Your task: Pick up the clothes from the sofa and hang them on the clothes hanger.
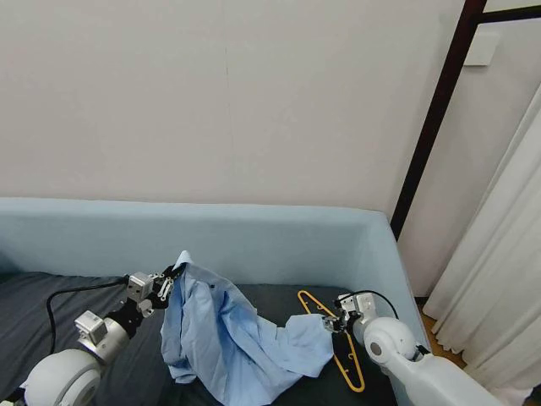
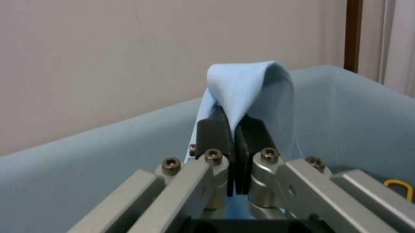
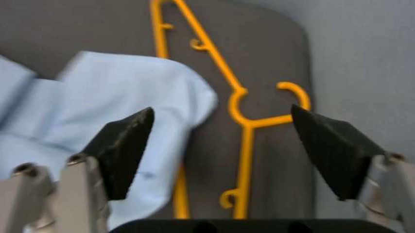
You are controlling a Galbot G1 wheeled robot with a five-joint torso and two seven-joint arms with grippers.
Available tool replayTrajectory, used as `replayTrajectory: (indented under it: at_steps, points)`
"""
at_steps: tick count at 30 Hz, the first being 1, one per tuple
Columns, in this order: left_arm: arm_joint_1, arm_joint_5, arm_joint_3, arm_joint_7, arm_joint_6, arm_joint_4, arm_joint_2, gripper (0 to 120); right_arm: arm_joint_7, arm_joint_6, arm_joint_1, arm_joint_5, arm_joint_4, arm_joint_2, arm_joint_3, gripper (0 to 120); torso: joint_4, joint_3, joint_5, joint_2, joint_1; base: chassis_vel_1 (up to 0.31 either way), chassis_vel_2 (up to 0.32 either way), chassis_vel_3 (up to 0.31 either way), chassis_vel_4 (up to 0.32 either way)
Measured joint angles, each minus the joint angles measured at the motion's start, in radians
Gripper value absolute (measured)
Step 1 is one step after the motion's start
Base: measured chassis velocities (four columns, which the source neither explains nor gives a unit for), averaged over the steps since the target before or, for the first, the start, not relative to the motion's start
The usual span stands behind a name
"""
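A light blue shirt [image 1: 228, 334] lies bunched on the dark sofa seat [image 1: 51, 313]. My left gripper [image 1: 169, 280] is shut on a fold at the shirt's top edge and holds it raised; the left wrist view has the cloth [image 2: 250, 90] pinched between the pads. A yellow hanger [image 1: 338, 342] lies flat on the seat to the shirt's right, partly under its sleeve. My right gripper [image 1: 334, 324] hovers open just above the hanger [image 3: 243, 121], with its hook and neck between the spread fingers.
The sofa's pale blue backrest [image 1: 254, 233] and right armrest [image 1: 389, 271] enclose the seat. A dark wooden post [image 1: 431, 118] rises beyond the armrest. White curtains [image 1: 499, 279] hang at the far right. A black cable [image 1: 68, 296] trails from my left arm.
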Motion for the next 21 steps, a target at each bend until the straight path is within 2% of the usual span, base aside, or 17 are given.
replayTrajectory:
  at_steps: [2, 4, 14, 19, 21]
  points:
    - [0.001, -0.002, -0.002, -0.001, -0.003, -0.006, 0.001, 0, -0.078, 0.034, 0.001, -0.116, -0.101, 0.031, 0.014, 95, 0.0003, 0.000, 0.0002, 0.000, 0.000, 0.000, 0.000, 0.000, 0.000]
    - [0.000, -0.005, -0.004, -0.002, -0.005, -0.009, 0.004, 0, -0.105, 0.052, 0.001, -0.160, -0.164, 0.054, 0.028, 99, 0.0003, 0.000, 0.0001, 0.000, 0.000, 0.000, 0.000, 0.000, 0.000]
    - [-0.009, -0.009, -0.005, -0.003, -0.018, -0.011, 0.013, 0, -0.127, 0.032, -0.008, -0.185, -0.266, 0.120, 0.077, 100, 0.0002, 0.000, -0.0002, 0.000, 0.000, 0.000, 0.000, 0.000, 0.000]
    - [-0.016, -0.009, -0.001, -0.003, -0.023, 0.000, 0.010, 0, -0.157, 0.031, 0.005, -0.225, -0.339, 0.149, 0.088, 87, 0.0002, 0.000, -0.0001, 0.000, 0.000, 0.000, 0.000, 0.000, 0.000]
    - [-0.018, -0.009, 0.001, -0.003, -0.023, 0.002, 0.009, 0, -0.164, 0.034, 0.011, -0.232, -0.358, 0.154, 0.090, 86, 0.0002, 0.000, -0.0001, 0.000, 0.000, 0.000, 0.000, 0.000, 0.000]
